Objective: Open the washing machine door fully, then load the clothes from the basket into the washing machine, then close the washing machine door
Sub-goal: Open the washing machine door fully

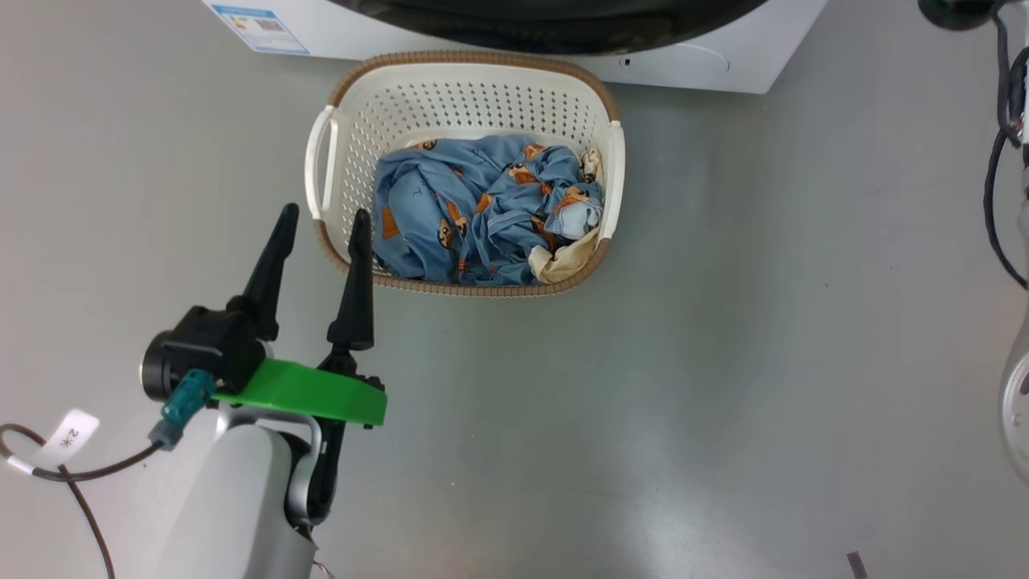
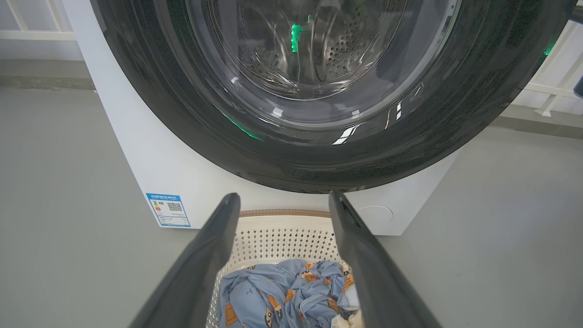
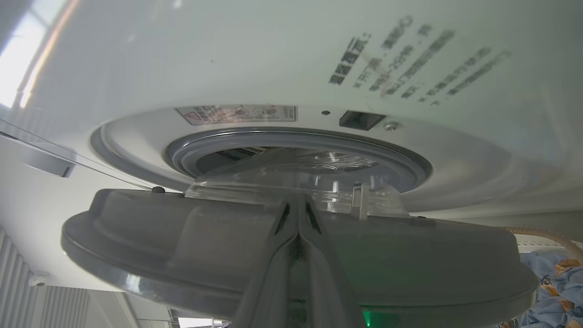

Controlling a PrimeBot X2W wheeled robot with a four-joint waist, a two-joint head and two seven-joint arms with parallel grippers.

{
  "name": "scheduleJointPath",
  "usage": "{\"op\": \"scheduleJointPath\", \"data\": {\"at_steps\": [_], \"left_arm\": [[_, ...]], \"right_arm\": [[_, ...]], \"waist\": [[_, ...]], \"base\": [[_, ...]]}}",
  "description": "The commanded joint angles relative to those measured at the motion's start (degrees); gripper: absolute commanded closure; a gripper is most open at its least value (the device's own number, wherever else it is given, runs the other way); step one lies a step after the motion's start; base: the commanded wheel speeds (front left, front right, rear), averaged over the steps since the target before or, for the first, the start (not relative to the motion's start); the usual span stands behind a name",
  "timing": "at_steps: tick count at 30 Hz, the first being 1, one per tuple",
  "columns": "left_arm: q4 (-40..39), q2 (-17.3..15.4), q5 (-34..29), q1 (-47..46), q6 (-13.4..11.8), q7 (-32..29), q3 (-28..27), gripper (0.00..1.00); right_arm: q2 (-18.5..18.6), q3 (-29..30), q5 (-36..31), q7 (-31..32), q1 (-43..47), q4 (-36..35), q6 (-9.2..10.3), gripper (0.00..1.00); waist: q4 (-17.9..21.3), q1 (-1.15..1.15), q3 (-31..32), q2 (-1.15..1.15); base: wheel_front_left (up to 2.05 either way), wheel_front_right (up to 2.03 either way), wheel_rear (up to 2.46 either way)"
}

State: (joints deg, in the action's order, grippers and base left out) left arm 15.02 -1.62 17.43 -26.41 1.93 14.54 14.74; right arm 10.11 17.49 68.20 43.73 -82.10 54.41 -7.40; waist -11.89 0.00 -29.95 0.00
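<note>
On the floor against the washing machine's (image 1: 707, 56) front sat the perforated cream basket (image 1: 474, 104) of crumpled blue printed clothes (image 1: 482, 209). The left gripper's (image 1: 325, 213) fingers stood apart beside its left handle. The right gripper's (image 3: 298, 202) fingers were together against the part-open door's (image 2: 159, 105) smooth grey inner face. Risk noted: the tips could slip on that hard plastic and the door swing shut.

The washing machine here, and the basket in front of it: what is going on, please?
A two-armed robot is at the first step. Its right gripper, shut, lies against the grey inner side of the washing machine door. The door stands apart from the gasket of the washing machine, partly open. The left gripper hovers open by the rim of the basket, holding nothing. The clothes lie in the basket, which stands on the floor before the machine.
</note>
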Motion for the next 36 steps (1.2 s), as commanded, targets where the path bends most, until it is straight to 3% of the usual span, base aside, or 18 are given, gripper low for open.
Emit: {"op": "scheduleJointPath", "data": {"at_steps": [1,21,27,36], "left_arm": [[-0.9,-1.26,0.37,0.64,-0.43,0.46,-1.47,0.0],[-0.2,-1.26,0.37,3.95,-0.7,0.46,-2.04,0.0],[0.12,-1.26,0.15,4.87,-0.58,0.46,-2.17,0.0],[1.17,-1.26,-0.38,6.44,-0.23,0.46,-2.32,0.0]], "right_arm": [[-2.77,-0.42,0.0,1.64,1.7,-1.86,-0.09,1.0],[-6.79,1.7,1.61,12.47,19.69,-18.67,-0.09,1.0],[-7.2,-2.3,3.8,13.98,26.19,-24.22,-0.09,1.0],[-7.22,-14.19,12.92,8.88,34.38,-27.4,-0.09,1.0]], "waist": [[-0.05,0.0,0.52,0.0],[0.31,0.0,5.93,0.0],[0.74,0.0,7.76,0.0],[0.98,0.0,11.12,0.0]], "base": [[0.0,0.0,0.0],[0.0,0.0,0.0],[0.0,0.0,0.0],[0.0,0.0,0.0]]}}
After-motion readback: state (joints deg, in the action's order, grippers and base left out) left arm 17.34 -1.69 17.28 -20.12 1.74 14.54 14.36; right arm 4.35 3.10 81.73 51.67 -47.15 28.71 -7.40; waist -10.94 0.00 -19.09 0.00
